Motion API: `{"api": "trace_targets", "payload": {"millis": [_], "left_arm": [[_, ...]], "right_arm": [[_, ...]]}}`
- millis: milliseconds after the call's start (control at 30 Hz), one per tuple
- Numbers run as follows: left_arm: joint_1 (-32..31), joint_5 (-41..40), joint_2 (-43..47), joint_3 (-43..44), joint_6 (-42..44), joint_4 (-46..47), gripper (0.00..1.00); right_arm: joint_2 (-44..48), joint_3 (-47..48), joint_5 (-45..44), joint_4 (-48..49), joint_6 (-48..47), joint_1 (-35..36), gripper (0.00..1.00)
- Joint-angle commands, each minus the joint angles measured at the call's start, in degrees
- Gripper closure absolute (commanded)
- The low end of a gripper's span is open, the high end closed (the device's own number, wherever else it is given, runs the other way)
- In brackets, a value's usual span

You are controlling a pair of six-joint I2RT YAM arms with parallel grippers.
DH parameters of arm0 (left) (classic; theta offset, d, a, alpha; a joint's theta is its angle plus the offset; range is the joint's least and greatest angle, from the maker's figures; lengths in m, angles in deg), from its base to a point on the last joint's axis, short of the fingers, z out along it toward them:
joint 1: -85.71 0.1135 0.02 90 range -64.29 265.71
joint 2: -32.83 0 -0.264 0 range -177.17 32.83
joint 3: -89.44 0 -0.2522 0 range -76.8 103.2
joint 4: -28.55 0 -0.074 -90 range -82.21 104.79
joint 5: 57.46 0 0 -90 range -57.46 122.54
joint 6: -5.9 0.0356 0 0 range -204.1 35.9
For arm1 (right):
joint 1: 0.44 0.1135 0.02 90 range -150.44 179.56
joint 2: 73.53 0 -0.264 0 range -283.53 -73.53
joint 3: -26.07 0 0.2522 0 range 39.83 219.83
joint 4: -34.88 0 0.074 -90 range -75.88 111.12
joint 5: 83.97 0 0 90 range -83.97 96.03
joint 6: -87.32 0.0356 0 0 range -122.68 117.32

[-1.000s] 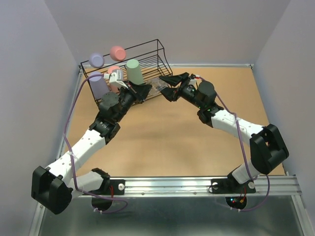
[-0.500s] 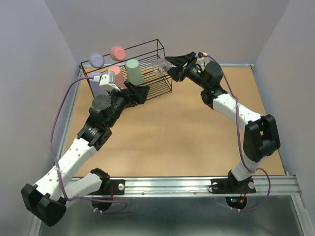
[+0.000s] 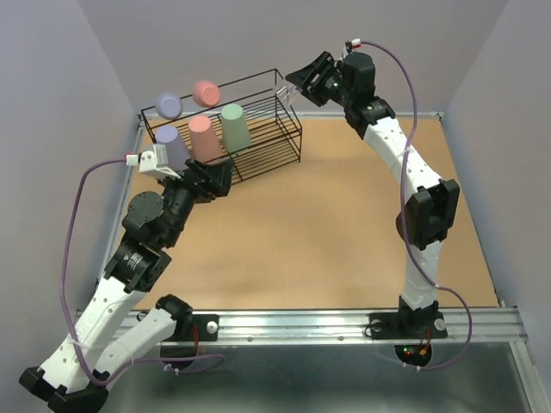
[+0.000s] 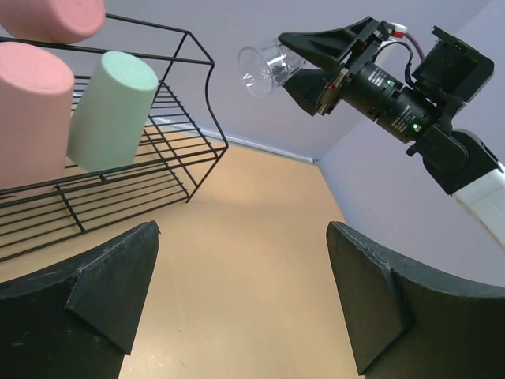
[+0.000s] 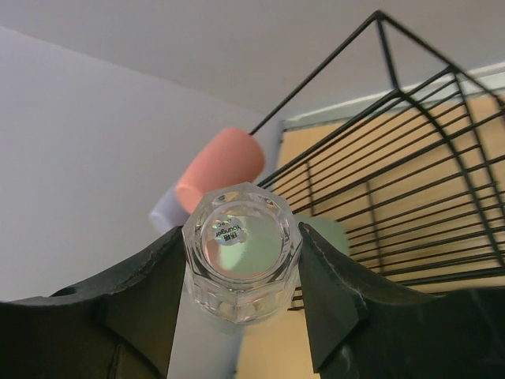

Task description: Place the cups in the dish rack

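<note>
The black wire dish rack (image 3: 245, 80) stands at the back left and holds several upturned cups: a lavender (image 3: 169, 106) and a pink one (image 3: 206, 92) on top, with lavender (image 3: 172, 148), pink (image 3: 202, 138) and green (image 3: 234, 126) below. My right gripper (image 3: 297, 86) is shut on the small clear cup (image 3: 291, 89), held in the air above the rack's right end. In the right wrist view the clear cup (image 5: 241, 253) sits squeezed between both fingers. My left gripper (image 3: 219, 176) is open and empty, just in front of the rack. Its wrist view shows the green cup (image 4: 110, 110) and the clear cup (image 4: 264, 67).
The rack's right half (image 4: 118, 201) has bare wire floor beside the green cup. Grey walls close in the brown table (image 3: 327, 232) on three sides. A metal rail (image 3: 344, 323) runs along the near edge by the arm bases.
My left gripper has opened and drawn back from the rack toward the near left. The right arm has carried the clear cup through the air over the rack's right end.
</note>
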Motion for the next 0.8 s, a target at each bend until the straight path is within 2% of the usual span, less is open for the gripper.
{"api": "trace_targets", "payload": {"millis": [0, 133, 267, 767], "left_arm": [[-0.2, -2.5, 3.1, -1.7, 1.5, -1.5, 0.01], [-0.1, -2.9, 4.2, -2.6, 2.0, -2.1, 0.01], [-0.1, -2.5, 4.3, -2.7, 2.2, -2.8, 0.01], [-0.2, -0.8, 5.2, -4.5, 1.6, -3.9, 0.01]], "right_arm": [[-1.6, 9.0, -12.2, -12.4, -17.5, 3.2, 1.0], [-4.5, 11.8, -19.7, -14.9, -26.7, 6.9, 1.0], [-7.7, 15.9, -26.8, -15.8, -31.9, 10.4, 1.0], [-18.2, 24.2, -40.3, -15.8, -38.9, 13.0, 1.0]]}}
